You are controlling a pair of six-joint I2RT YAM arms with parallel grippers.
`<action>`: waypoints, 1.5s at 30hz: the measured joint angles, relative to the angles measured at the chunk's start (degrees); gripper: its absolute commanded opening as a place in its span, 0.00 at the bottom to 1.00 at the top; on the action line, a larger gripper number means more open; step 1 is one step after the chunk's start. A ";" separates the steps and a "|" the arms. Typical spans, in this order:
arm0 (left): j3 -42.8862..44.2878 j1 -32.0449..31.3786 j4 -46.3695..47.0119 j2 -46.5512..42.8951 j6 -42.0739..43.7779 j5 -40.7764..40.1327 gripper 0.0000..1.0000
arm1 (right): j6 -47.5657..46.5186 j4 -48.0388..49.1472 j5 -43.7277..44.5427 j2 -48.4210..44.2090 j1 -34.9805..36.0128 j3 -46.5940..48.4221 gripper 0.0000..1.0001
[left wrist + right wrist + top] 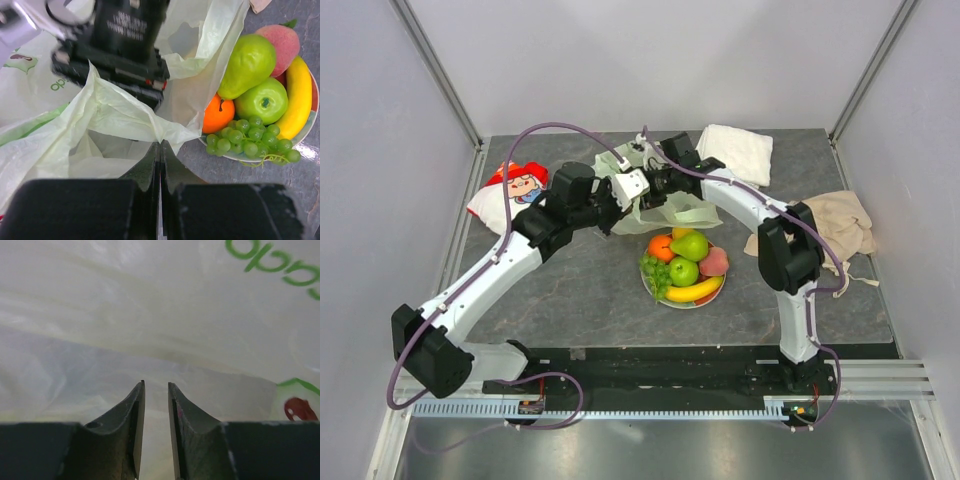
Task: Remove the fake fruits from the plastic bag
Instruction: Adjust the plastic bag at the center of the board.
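Observation:
The pale-green plastic bag [665, 205] lies crumpled at the back middle of the table. My left gripper [161, 143] is shut on a fold of the bag's edge [125, 117]. My right gripper [155, 385] is inside the bag [150, 315], jaws a little apart with nothing between them; its black body [117, 45] shows in the left wrist view. Only bag film shows around it, no fruit. Fake fruits sit on the flowered plate [685, 304]: orange [661, 247], pear [691, 245], green apple [683, 271], peach [715, 262], banana [695, 291], grapes [654, 275].
A red-and-white snack packet [510, 190] lies at the back left. A white folded towel [735, 152] is at the back right, and a beige cloth [840, 225] is at the right edge. The plate sits just in front of the bag.

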 measured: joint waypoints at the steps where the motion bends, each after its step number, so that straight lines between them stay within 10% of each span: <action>1: -0.11 0.00 0.22 -0.24 0.00 0.24 0.02 | -0.61 -0.04 0.98 0.98 0.70 0.04 0.31; 12: -2.29 0.00 -0.07 -2.56 0.13 3.96 0.02 | -7.39 0.00 19.08 10.03 1.22 10.51 0.45; 21: -7.34 0.00 -1.18 -4.28 2.08 3.87 0.02 | -11.45 1.79 26.97 11.54 -1.27 15.58 0.89; 45: -7.32 0.00 -1.22 -3.87 2.84 3.82 0.02 | -5.09 2.73 15.17 10.08 0.17 11.82 0.78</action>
